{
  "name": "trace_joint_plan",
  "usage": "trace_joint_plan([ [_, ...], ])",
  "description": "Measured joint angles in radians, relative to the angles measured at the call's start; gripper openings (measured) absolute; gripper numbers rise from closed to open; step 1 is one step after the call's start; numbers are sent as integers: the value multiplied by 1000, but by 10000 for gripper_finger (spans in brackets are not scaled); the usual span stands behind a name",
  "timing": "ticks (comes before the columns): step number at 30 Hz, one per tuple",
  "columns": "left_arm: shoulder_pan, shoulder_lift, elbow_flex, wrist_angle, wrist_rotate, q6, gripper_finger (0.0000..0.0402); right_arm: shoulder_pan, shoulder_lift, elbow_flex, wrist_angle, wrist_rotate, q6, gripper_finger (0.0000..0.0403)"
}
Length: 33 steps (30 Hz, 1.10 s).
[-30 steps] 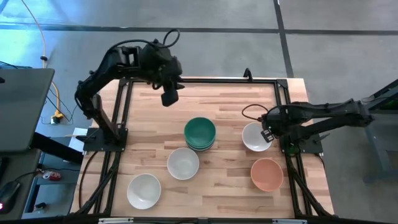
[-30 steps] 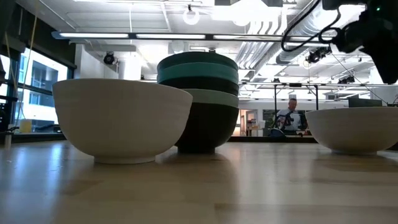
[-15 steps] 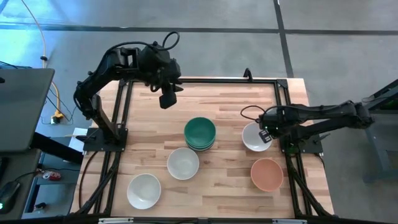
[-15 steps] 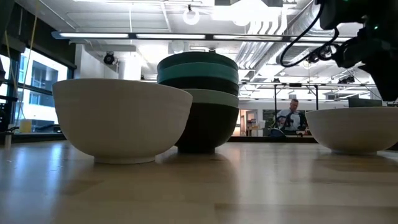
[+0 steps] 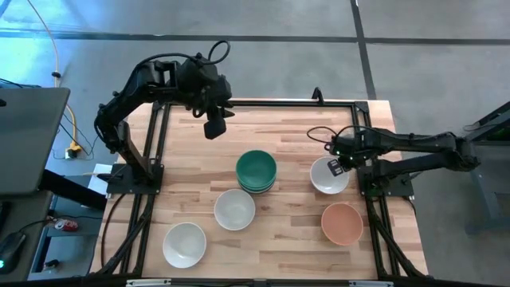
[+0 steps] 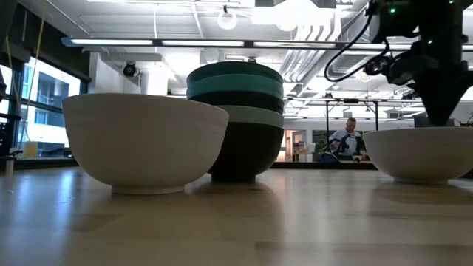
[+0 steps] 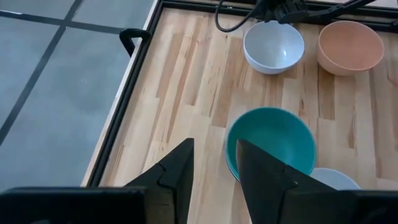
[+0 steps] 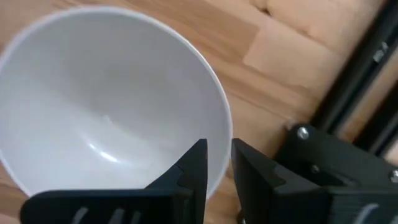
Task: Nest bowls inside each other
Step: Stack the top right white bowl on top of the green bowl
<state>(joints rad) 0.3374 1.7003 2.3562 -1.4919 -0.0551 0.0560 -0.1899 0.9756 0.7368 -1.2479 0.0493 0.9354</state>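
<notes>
High view: teal-topped bowl stack (image 5: 256, 171), smooth and round

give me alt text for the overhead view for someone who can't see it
The right gripper sits at the rim of a white bowl near the wooden table's right edge, with a salmon bowl in front of it. A teal-topped stack stands mid-table beside two more white bowls; the left gripper hovers at the back.

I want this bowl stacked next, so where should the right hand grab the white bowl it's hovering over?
Pinch the rim of the white bowl on the side nearest the right hand, coming straight down. It sits upright and open, so one finger can go inside the thin wall and one outside.
</notes>
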Motion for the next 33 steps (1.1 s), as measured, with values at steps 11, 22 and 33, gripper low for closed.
trace_joint_plan([
  [11,0,0,0,0,14,6,110,-61,6,0,71,-5,-243,63],
  [22,-5,0,0,0,17,-35,110,-61,163,0,72,22,-392,63],
  [33,-34,0,0,-4,18,-51,110,-66,209,0,83,48,-402,63],
])
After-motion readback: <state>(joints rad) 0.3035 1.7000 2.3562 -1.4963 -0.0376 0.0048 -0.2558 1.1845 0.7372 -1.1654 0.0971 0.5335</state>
